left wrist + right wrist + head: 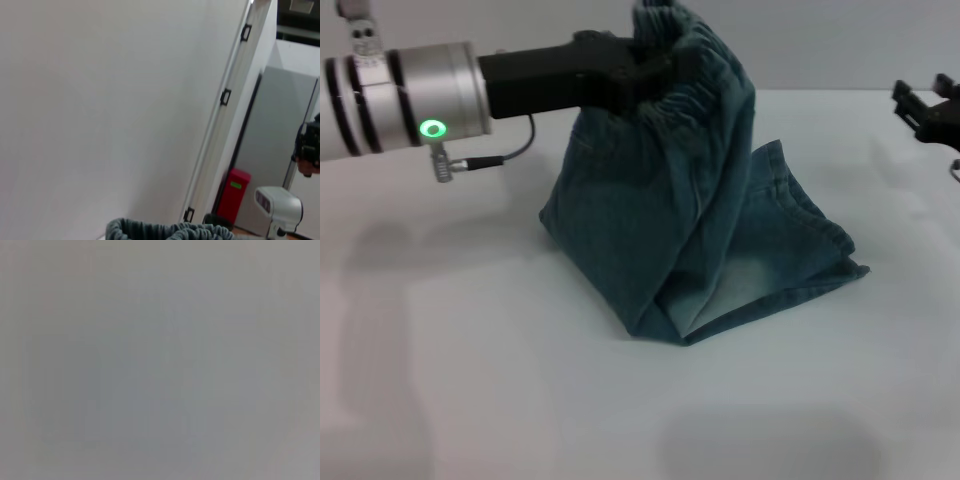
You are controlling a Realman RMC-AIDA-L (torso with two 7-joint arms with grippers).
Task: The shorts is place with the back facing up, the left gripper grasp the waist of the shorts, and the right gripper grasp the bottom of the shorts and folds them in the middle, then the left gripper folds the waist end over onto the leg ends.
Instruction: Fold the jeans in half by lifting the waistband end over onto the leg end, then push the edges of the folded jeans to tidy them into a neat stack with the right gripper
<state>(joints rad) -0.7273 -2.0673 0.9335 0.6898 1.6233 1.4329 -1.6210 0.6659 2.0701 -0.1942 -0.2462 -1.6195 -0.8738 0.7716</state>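
The left gripper (655,62) is clamped on the gathered elastic waist of the denim shorts (690,220) and holds that end lifted high above the table (470,380). Its black body reaches in from the left of the head view behind a silver wrist ring with a green light (434,129), and a thin cable loops below it. The fingertips are buried in the bunched waistband, so only the grip itself is plain, not the width of the gap.

From the waist the fabric hangs down in a steep tent. The lower part of the shorts lies on the table, with the leg ends (820,240) spread flat toward the right and a fold edge nearest the camera. In the left wrist view the ruffled waistband (170,231) shows along the bottom edge, cut off by the frame.

The right gripper (928,108) sits at the far right edge of the head view, well apart from the shorts and touching nothing; its dark fingers look spread, though part of it is cut off by the frame.

The table is a plain white surface, with soft shadows of the arm on its left side. Behind it the left wrist view shows a white wall panel, a grey door and a red bin (233,192) on the floor. The right wrist view is a uniform grey blur with nothing to make out
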